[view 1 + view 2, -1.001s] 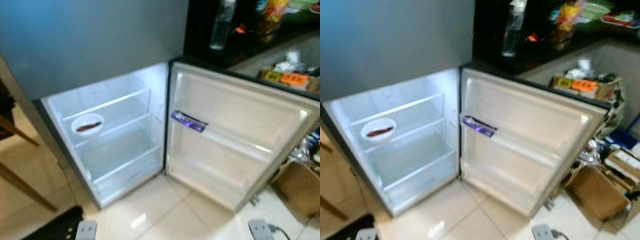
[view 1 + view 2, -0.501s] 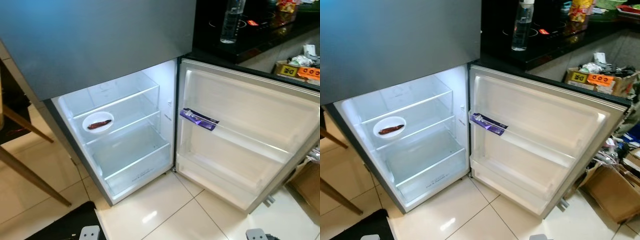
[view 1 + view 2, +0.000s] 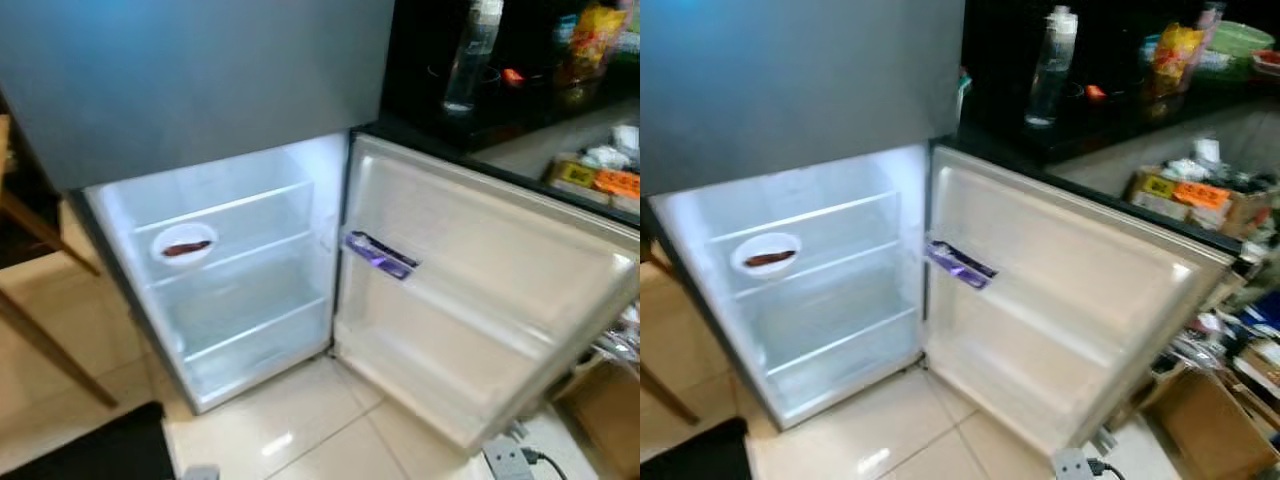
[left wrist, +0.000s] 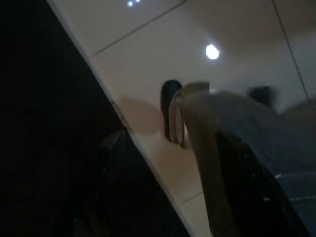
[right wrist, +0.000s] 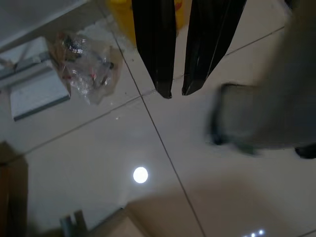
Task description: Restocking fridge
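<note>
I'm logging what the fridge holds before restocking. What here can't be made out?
- Dark item in the white bowl: too small and blurred, head views.
- Purple packet on the door shelf: label blurred.
- Left gripper: left wrist view too dark.
- Box beyond the door: contents blurred.

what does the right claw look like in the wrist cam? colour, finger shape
The right claw has two long, glossy black fingers that narrow to blunt tips, seen against pale floor tiles. No cables or markings can be made out on them. The left wrist view is too dark to show that claw's look.
</note>
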Robot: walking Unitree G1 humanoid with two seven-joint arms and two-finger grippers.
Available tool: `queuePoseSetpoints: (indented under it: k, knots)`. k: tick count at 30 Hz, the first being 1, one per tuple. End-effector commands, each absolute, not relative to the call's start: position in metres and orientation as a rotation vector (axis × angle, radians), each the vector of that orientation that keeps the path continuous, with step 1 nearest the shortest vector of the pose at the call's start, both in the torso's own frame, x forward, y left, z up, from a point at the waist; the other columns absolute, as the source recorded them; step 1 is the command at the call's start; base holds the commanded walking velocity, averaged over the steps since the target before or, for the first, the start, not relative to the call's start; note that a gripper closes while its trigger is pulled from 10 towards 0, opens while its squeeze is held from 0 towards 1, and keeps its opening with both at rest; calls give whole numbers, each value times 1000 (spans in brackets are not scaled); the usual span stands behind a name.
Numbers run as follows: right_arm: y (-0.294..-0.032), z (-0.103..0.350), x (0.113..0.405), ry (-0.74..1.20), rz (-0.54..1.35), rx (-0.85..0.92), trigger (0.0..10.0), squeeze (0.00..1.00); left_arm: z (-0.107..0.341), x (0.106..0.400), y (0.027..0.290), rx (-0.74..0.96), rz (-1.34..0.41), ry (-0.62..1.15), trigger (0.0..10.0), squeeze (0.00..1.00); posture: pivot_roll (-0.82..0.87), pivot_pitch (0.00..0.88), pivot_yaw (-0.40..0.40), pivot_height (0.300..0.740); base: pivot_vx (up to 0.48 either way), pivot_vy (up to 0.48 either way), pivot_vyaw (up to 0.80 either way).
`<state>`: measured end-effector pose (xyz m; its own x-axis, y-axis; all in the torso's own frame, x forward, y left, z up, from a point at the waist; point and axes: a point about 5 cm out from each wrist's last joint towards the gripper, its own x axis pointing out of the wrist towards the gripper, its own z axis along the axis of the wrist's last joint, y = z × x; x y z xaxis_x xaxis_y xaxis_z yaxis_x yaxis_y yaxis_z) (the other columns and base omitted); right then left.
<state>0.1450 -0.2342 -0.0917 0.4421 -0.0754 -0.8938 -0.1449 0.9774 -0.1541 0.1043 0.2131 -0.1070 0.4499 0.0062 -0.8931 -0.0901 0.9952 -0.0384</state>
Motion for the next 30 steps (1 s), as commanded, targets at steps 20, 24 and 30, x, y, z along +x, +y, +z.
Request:
queuePoseSetpoints:
  k: [20, 24, 30]
  knots:
    - [-239, -90, 145, 1093, 47, -200, 10000, 0, -107, 106, 215, -81, 75, 1105, 10000, 0, -79, 12, 5, 740, 0, -383, -231]
    - [-239, -87, 149, 1066, 74, -178, 10000, 0, -107, 105, 213, -80, 73, 1109, 10000, 0, -82, 14, 7, 740, 0, 0, 369]
    - [-239, -85, 155, 1036, 87, -150, 10000, 0, -107, 105, 212, -82, 67, 1108, 10000, 0, -84, 14, 5, 740, 0, 0, 788]
